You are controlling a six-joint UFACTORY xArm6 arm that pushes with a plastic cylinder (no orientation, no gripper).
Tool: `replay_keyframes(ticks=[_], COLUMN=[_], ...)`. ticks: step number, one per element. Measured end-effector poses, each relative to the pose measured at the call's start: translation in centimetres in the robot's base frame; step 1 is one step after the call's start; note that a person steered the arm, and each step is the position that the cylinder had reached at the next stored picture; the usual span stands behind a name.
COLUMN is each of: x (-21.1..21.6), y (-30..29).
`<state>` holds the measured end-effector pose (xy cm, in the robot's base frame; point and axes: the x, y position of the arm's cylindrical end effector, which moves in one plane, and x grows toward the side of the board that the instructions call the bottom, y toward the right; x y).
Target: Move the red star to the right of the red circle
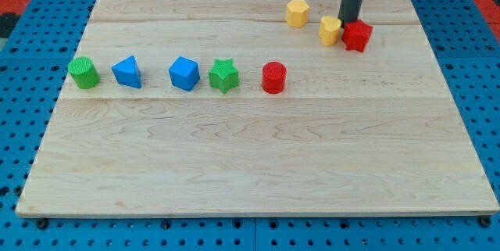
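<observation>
**Eight blocks on the board, rod at the far right**

Eight coloured blocks sit on the wooden board [258, 165], and I have my tip [348, 21] down at the far right, wedged just behind the gap between two of them. The rod ends in a plain point — nothing to spread or pinch — and it comes down from the view's top. Its lower end stands right at the far-left edge of the red star [357, 36], apparently touching it, though I cannot tell for certain. Just left of the tip is a yellow block [330, 30], close against the star's left side; its exact shape is hard to make out. A second yellow block [297, 12], roughly hexagonal, lies a little farther left and farther back.

The red circle [274, 77] sits nearer to me and well to the left of the star, at the right end of a row. Running left from it: a green star [224, 75], a blue cube-like block [184, 73], a blue triangle-like block [127, 72] and a green circle [83, 73] — all spaced apart, none touching.
</observation>
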<state>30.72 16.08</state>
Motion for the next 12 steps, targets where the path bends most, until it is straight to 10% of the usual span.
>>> replay_keyframes(ticks=[7,12], x=[9.2,12.9], y=[8.7,-3.9])
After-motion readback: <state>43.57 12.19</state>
